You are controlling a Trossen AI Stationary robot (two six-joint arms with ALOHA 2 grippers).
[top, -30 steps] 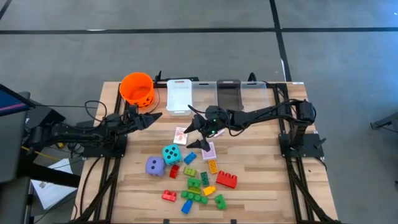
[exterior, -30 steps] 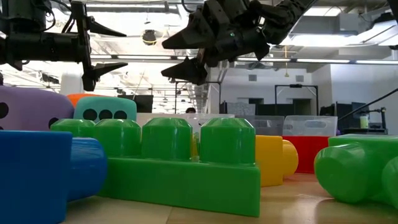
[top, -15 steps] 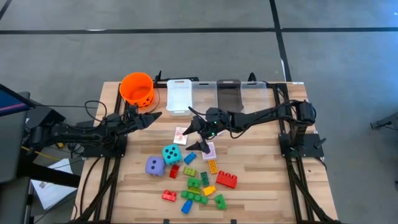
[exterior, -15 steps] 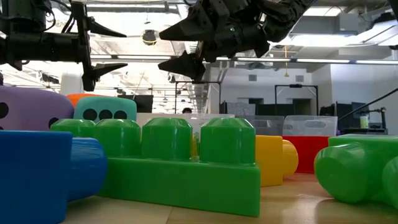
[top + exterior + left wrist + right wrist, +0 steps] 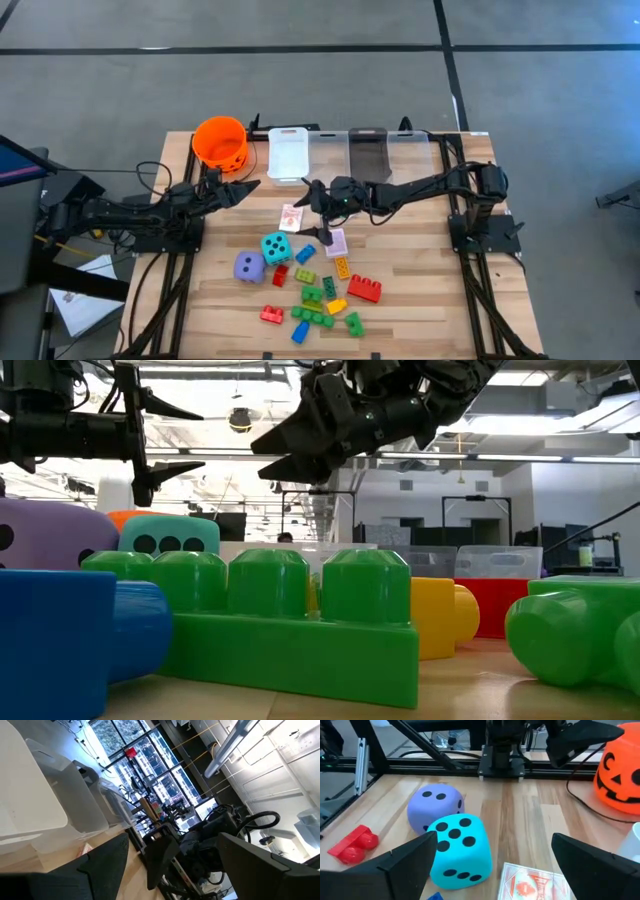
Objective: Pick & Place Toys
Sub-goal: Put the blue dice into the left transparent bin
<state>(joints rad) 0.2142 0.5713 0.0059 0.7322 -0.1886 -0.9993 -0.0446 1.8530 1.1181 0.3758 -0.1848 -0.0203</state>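
Note:
The toys lie on the wooden table's near half: a teal die, a purple die, two pink-backed cards, and several small bricks, among them a red one and a green one. All rest flat on the tabletop. My right gripper hangs open in the air above the cards, pointing slightly down toward the dice, with nothing between its fingers. My left gripper waits open at the table's left, near the orange bucket.
An orange pumpkin-faced bucket stands at the far left. A white bin and clear bins line the far edge. Bare wood lies on the table's right side, around.
My right gripper has rolled at the wrist above the cards, staying in place and staying open. The toys and my left gripper have not moved.

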